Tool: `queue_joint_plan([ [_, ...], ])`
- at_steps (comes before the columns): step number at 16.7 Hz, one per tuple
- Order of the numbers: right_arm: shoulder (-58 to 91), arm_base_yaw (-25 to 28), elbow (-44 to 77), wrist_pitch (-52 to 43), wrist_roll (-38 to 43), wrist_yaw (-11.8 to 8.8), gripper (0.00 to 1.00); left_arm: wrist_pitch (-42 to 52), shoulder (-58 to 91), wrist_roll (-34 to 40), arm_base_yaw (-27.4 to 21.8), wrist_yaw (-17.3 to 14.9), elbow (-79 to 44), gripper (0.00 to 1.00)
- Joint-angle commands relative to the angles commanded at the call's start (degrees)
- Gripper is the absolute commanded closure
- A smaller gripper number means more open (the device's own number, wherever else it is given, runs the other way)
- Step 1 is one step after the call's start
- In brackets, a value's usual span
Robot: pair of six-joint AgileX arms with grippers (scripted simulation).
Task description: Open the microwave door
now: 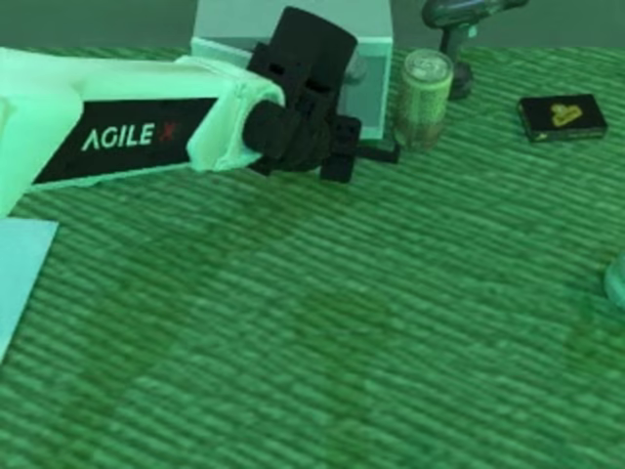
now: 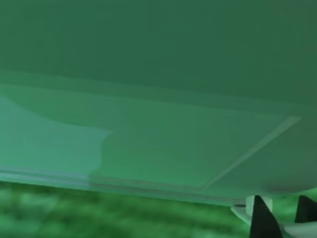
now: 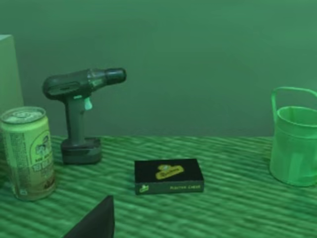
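The silver-grey microwave [image 1: 376, 24] stands at the back middle of the table. Its windowed microwave door [image 2: 163, 144] fills the left wrist view. My left arm reaches across the table to the front's lower right corner. The left gripper [image 1: 379, 152] [image 2: 282, 212] has its two dark fingertips [image 2: 259, 218] close together on either side of a pale handle piece [image 2: 241, 211] at the door's edge, shut on it. The arm hides most of the front from above. Whether the door is ajar I cannot tell. My right arm is parked off the right; only one finger [image 3: 99, 218] shows, over bare mat.
A tan can [image 1: 425, 96] stands just right of the microwave, close to the left gripper. Behind it is a drill [image 1: 459, 34], and a black box [image 1: 562, 117] lies farther right. A watering can [image 3: 294, 148] sits at the right edge. A pale sheet [image 1: 20, 264] lies at the left.
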State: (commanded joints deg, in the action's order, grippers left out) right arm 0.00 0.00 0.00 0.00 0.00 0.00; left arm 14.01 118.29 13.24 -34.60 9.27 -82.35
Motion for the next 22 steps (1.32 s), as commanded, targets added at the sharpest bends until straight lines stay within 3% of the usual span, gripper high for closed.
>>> queue_joint_plan([
  [8,0.00,0.00,0.00,0.00,0.00,0.00,0.00,0.00,0.00,0.00,0.00,0.00,0.00,1.00],
  [17,0.00,0.00,0.00,0.00,0.00,0.00,0.00,-1.79,-2.35,-3.65,0.98,-3.06,3.61,1.00],
  [22,0.00,0.00,0.00,0.00,0.00,0.00,0.00,-1.83,-2.40,-3.78,1.03,-3.15,3.74,1.00],
])
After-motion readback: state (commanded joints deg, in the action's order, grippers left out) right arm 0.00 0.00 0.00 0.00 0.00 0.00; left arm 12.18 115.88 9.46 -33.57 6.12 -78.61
